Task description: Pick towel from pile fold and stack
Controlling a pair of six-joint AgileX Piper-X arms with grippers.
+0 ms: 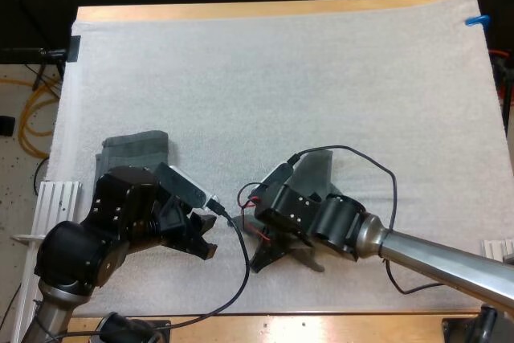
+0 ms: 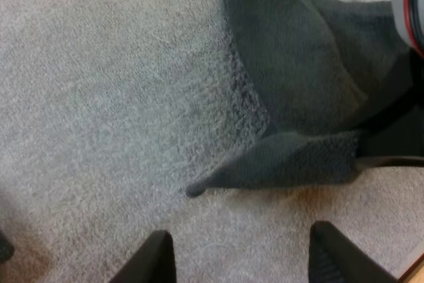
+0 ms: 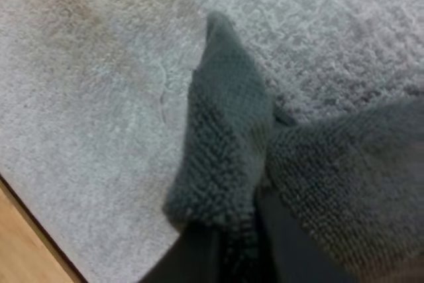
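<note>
Pinching a corner of the towel [image 3: 225, 144] in our closed right gripper [image 3: 235, 233], right of the folded stack [image 1: 136, 150], we should bring our open left gripper [image 2: 242, 263] to the free corner and keep the edge taut.

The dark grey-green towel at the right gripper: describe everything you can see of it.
The dark grey-green terry towel lies bunched on the white mat, towards the table's near side and partly under the right arm. Its looped pile looks thick and soft. The right gripper is shut on one folded edge, pressing it from both sides. A pointed corner sticks out towards the left gripper, which is open and apart from it.
</note>
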